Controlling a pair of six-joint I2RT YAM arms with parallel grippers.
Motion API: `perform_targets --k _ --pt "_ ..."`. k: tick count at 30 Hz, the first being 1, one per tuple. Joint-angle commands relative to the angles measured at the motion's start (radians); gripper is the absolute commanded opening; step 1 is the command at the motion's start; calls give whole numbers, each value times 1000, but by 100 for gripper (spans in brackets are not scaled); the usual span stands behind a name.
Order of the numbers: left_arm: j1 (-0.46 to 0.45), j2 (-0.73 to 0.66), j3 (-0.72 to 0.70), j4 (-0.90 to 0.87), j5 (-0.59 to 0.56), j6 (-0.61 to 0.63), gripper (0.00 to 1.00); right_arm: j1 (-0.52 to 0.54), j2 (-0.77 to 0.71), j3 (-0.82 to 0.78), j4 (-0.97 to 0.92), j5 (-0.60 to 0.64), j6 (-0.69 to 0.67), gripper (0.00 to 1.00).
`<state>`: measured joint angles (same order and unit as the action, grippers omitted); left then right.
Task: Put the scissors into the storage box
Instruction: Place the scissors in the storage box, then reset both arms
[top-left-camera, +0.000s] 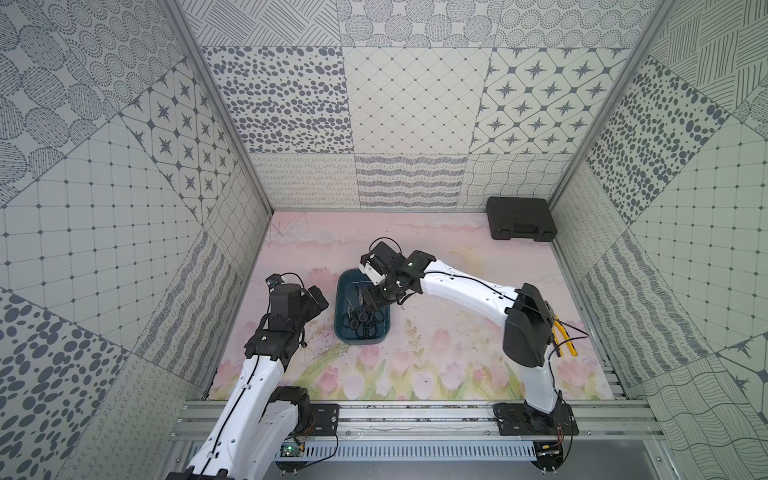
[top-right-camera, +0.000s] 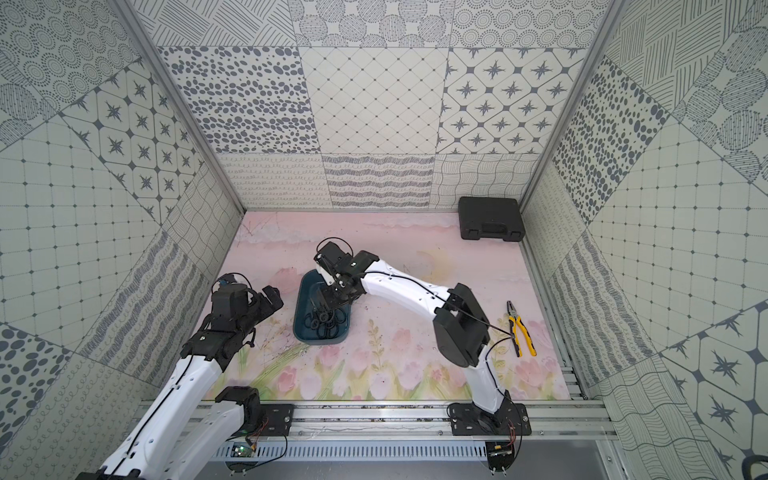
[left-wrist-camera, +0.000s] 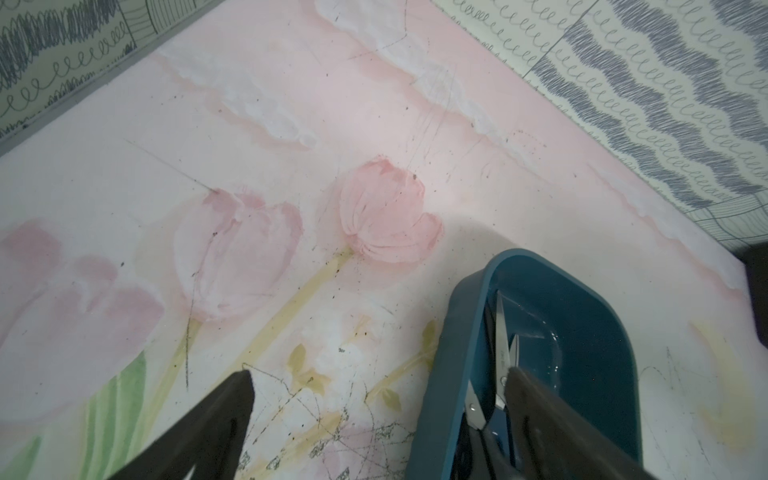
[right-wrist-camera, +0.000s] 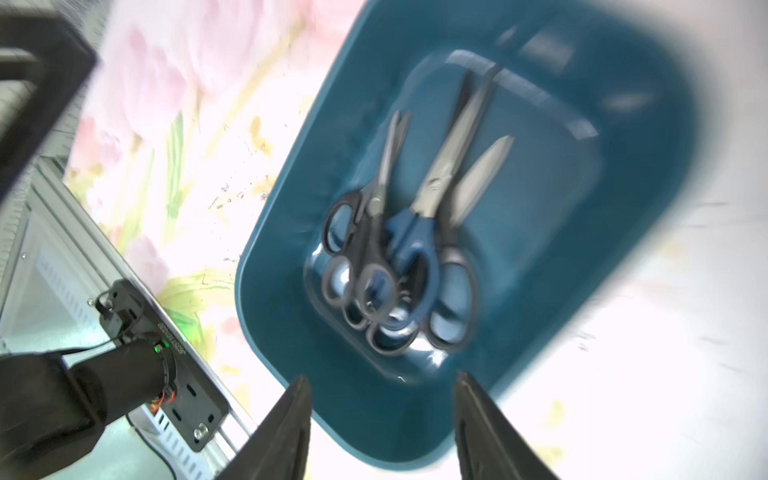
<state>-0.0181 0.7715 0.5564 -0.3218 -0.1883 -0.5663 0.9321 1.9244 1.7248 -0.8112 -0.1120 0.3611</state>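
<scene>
The dark teal storage box (top-left-camera: 360, 339) (top-right-camera: 320, 338) sits mid-table. Several scissors (top-left-camera: 360, 322) (top-right-camera: 322, 323) lie piled inside it, blades toward the back wall. The right wrist view, blurred, shows black-handled pairs and a blue-handled pair (right-wrist-camera: 415, 249) on the box floor (right-wrist-camera: 282, 316). My right gripper (top-left-camera: 369, 298) (right-wrist-camera: 382, 374) hangs over the box, jaws apart and holding nothing. Just left of the box, my left gripper (top-left-camera: 313, 296) (left-wrist-camera: 380, 370) stands wide open over the mat. One finger (left-wrist-camera: 540, 415) covers part of the box (left-wrist-camera: 457, 332) and the silver blades (left-wrist-camera: 503, 353).
A black hard-shell case (top-left-camera: 521, 218) (top-right-camera: 490, 218) lies in the back right corner. Yellow-and-black pliers (top-right-camera: 519, 330) rest by the right wall, partly hidden behind the right arm in a top view (top-left-camera: 564, 336). Patterned walls enclose three sides of the table.
</scene>
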Motion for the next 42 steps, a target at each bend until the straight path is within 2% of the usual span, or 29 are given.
perform_targets --k 1,3,4,5,7,9,11,13,15,16,19,23,25,29,33,37,42 --pt "-2 -32 14 265 114 110 99 -111 -262 -224 278 187 -106 65" --pt "-43 -6 21 332 155 160 99 -181 -395 -407 433 279 -167 68" --pt "-95 16 26 351 134 204 99 -223 -459 -508 518 323 -199 70" --pt "-154 38 34 352 93 256 99 -258 -508 -590 590 341 -248 70" --pt "-299 93 55 345 -64 373 99 -324 -614 -776 772 449 -354 71" --pt "-392 139 46 363 -215 434 99 -395 -677 -927 925 518 -433 73" --pt "-406 162 -4 398 -367 414 99 -485 -698 -1028 995 558 -450 74" --pt "-400 157 -85 458 -525 396 99 -581 -693 -1075 989 550 -404 74" --pt "-375 123 -159 508 -574 402 99 -660 -686 -1122 1012 508 -360 74" --pt "-362 97 -186 524 -564 398 99 -680 -686 -1147 1042 493 -350 74" --pt "-274 32 -263 542 -430 374 99 -719 -664 -1236 1191 434 -337 74" --pt "-237 43 -354 693 -376 408 99 -743 -582 -1271 1329 326 -322 74" --pt "-225 100 -379 803 -338 432 99 -745 -550 -1288 1401 298 -338 74" --pt "-183 293 -384 1037 -219 462 99 -748 -528 -1279 1419 305 -381 73" --pt "-171 509 -381 1322 -162 499 99 -780 -496 -1373 1658 263 -431 74" --pt "-157 589 -329 1330 -135 555 99 -824 -453 -1441 1814 235 -382 74" --pt "-115 717 -388 1561 -95 530 99 -831 -396 -1468 1912 204 -385 74"
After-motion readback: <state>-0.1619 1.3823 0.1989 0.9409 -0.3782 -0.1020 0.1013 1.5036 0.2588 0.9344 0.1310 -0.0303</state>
